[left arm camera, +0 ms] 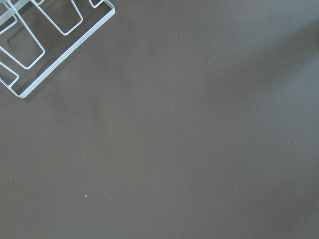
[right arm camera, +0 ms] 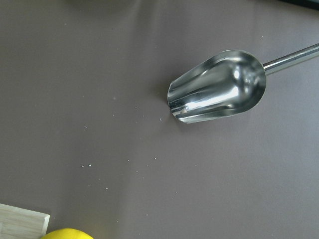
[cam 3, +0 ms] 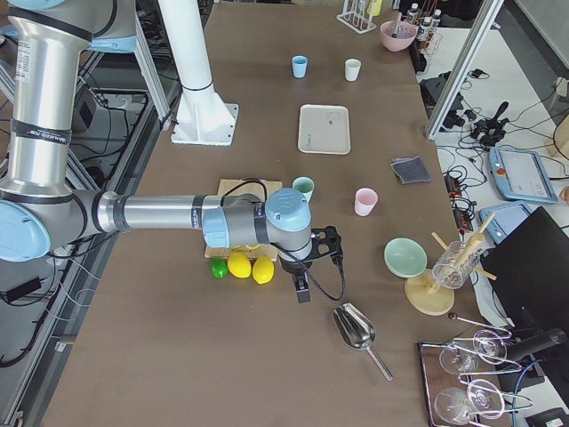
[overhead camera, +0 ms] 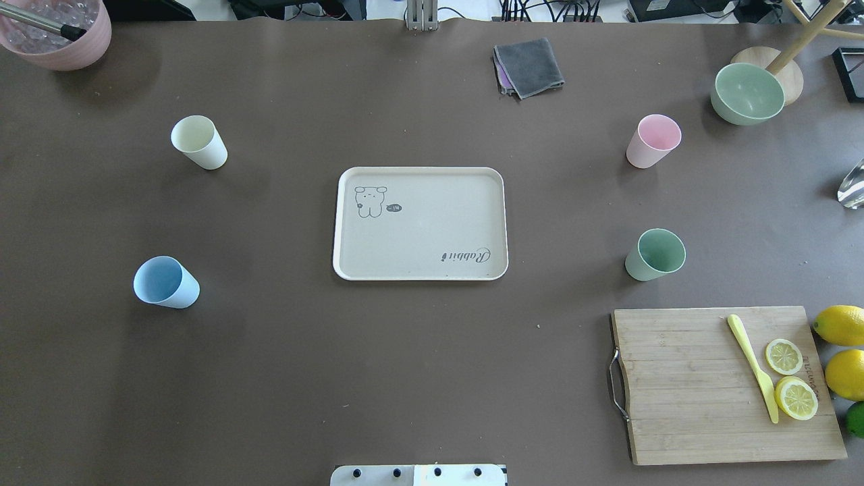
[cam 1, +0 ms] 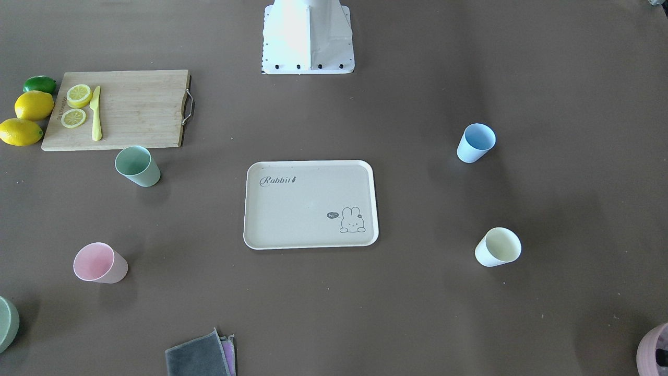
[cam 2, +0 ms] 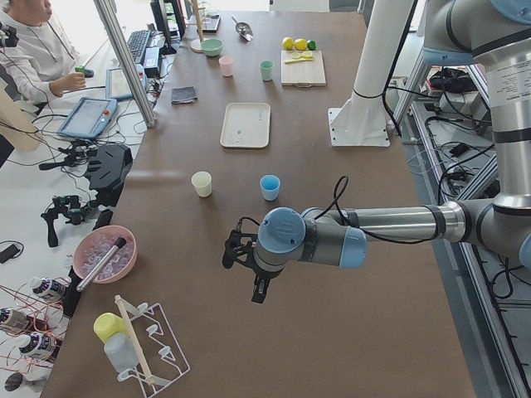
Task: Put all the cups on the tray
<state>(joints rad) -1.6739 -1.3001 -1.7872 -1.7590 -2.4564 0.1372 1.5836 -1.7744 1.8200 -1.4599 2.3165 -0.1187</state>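
The beige tray (cam 1: 308,209) with the "Rabbit" script lies flat mid-table with nothing on it, also in the overhead view (overhead camera: 418,229). All the cups stand upright on the table around it. The mint cup (overhead camera: 655,254) and pink cup (overhead camera: 653,140) are on the robot's right. The blue cup (overhead camera: 165,283) and cream-yellow cup (overhead camera: 198,142) are on its left. My left gripper (cam 2: 234,252) hovers over bare table far left of the cups. My right gripper (cam 3: 325,245) hovers beyond the lemons, far right. Both are open.
A wooden cutting board (overhead camera: 682,385) with lemon slices and a yellow knife lies at the near right, with lemons (overhead camera: 840,325) beside it. A green bowl (overhead camera: 747,93), a grey cloth (overhead camera: 528,66), a pink container (overhead camera: 57,30), a metal scoop (right arm camera: 218,87) and a wire rack (left arm camera: 35,45) stand at the table's edges.
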